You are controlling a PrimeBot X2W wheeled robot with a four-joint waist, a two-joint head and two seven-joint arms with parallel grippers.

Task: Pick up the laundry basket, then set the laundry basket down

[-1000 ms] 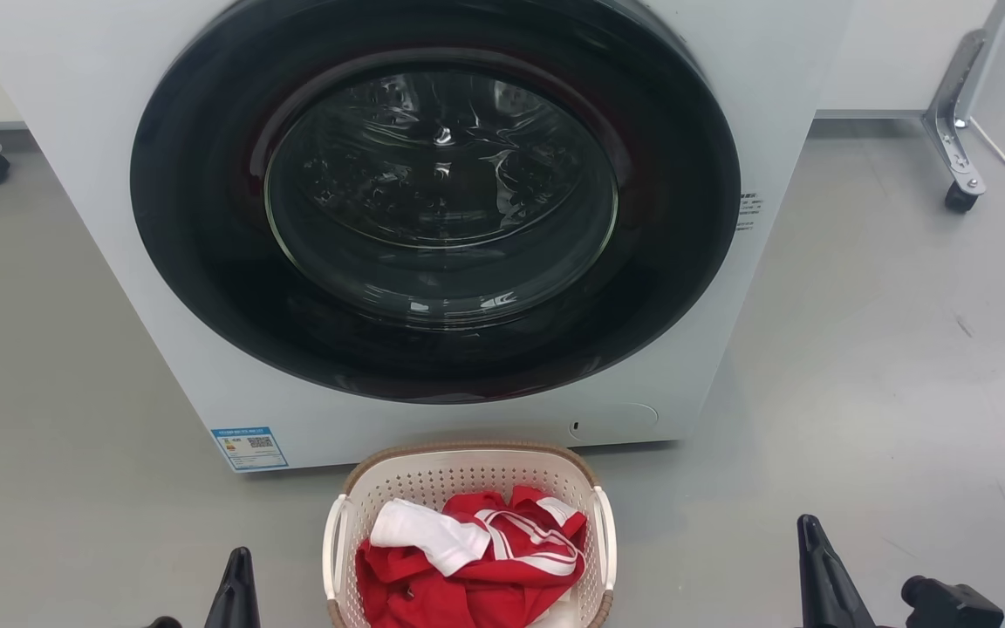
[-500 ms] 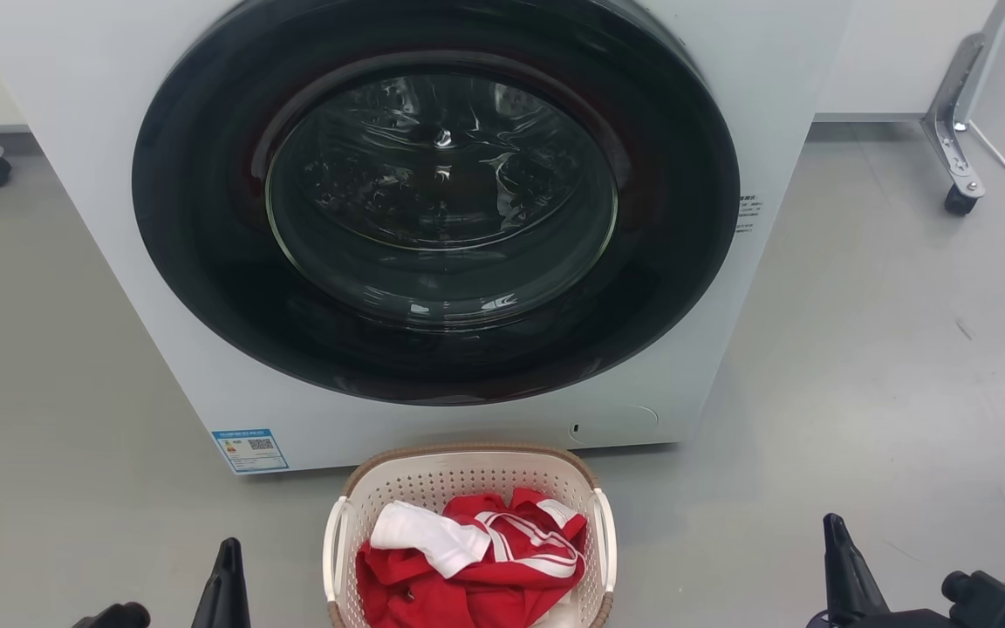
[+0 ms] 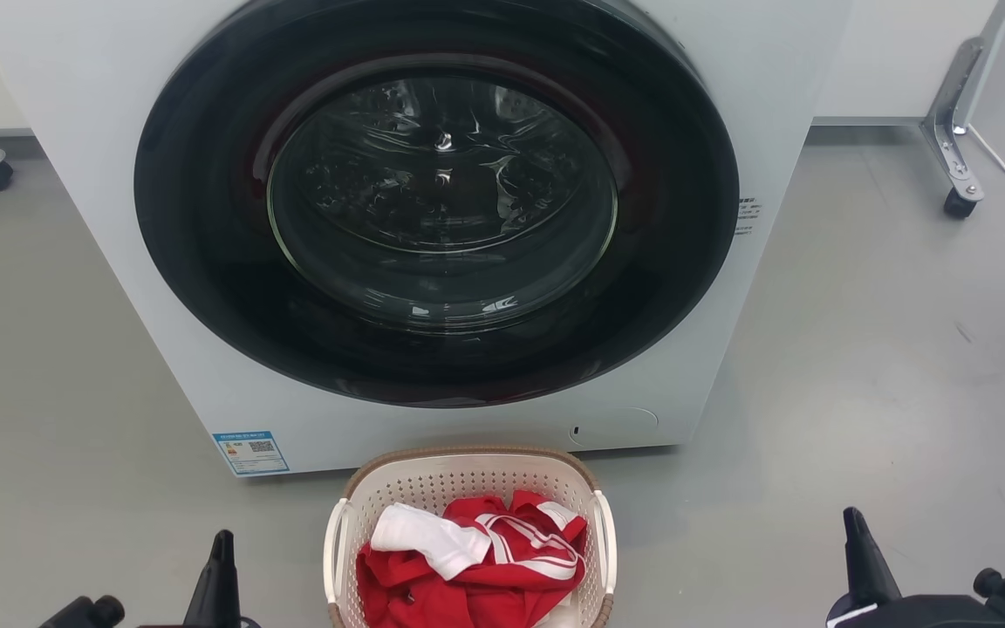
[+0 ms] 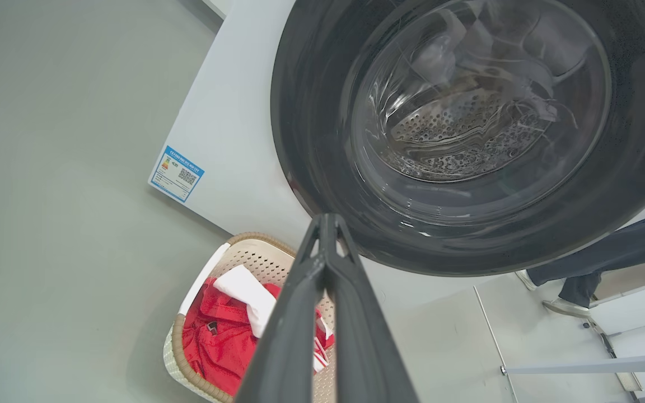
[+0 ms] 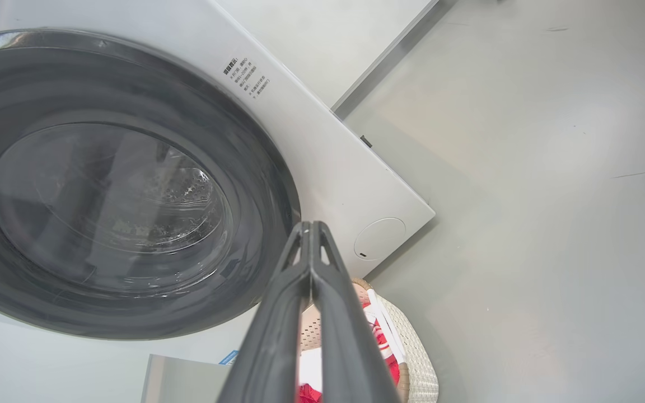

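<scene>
Washing machine (image 3: 101,262) stands just behind your laundry basket (image 3: 468,453); handles (image 3: 333,545) left and right, long axis unclear. Left gripper (image 3: 222,545), right gripper (image 3: 856,525): fingers pressed together.

Left claw (image 4: 327,223) pinched, right claw (image 5: 311,228) too — seemingly empty
</scene>
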